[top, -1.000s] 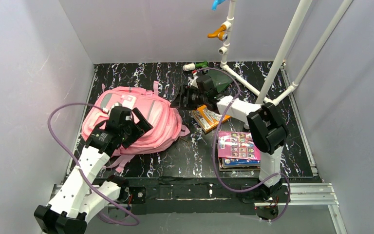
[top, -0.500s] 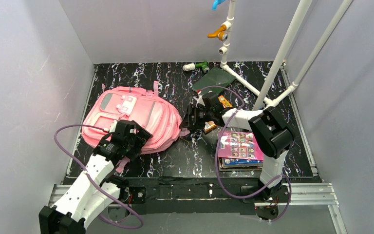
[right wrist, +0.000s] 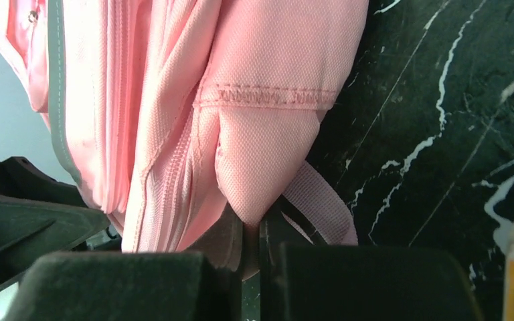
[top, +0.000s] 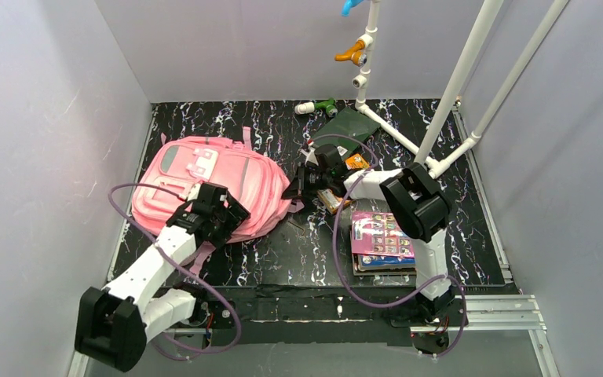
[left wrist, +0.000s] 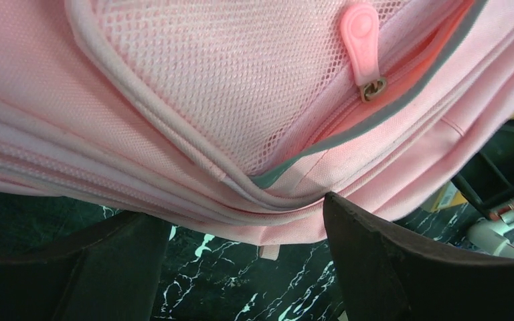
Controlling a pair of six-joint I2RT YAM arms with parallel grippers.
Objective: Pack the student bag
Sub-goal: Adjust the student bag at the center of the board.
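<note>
On a corner of the student bag [top: 220, 184], right end effector [right wrist: 261, 231] clamped; left end effector [left wrist: 241, 214] wide.

you'll find nothing here you can actually read. the pink-covered book [top: 383, 234] on the right carries a grid of small pictures with print too small to make out; the orange packet [top: 355, 162] beyond it blurs away; the white patch [top: 202, 163] on the student bag [top: 243, 188] shows no legible mark, nor does its zip pull [left wrist: 360, 33].
</note>
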